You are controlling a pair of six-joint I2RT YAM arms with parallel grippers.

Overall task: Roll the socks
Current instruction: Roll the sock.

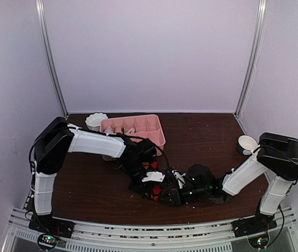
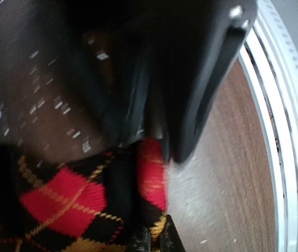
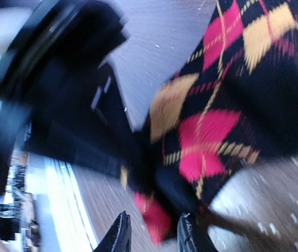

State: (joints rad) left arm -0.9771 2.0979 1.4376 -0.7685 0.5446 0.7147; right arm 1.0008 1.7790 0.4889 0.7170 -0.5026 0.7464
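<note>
1. The black argyle sock (image 2: 64,202) is found at the front middle of the bench (image 1: 201,142), bunched between the two arms; it seems not yet rolled tight.
2. The left pincer (image 2: 154,232) is closed on a fold of this sock. This hold is best used as a firm anchor.
3. The right pincer (image 3: 154,216) is narrowly parted, with a red tip of fabric between its fingers, not squeezed.
4. A deeper bite into the fabric is advised, so that the roll is turned without slipping loose.
</note>
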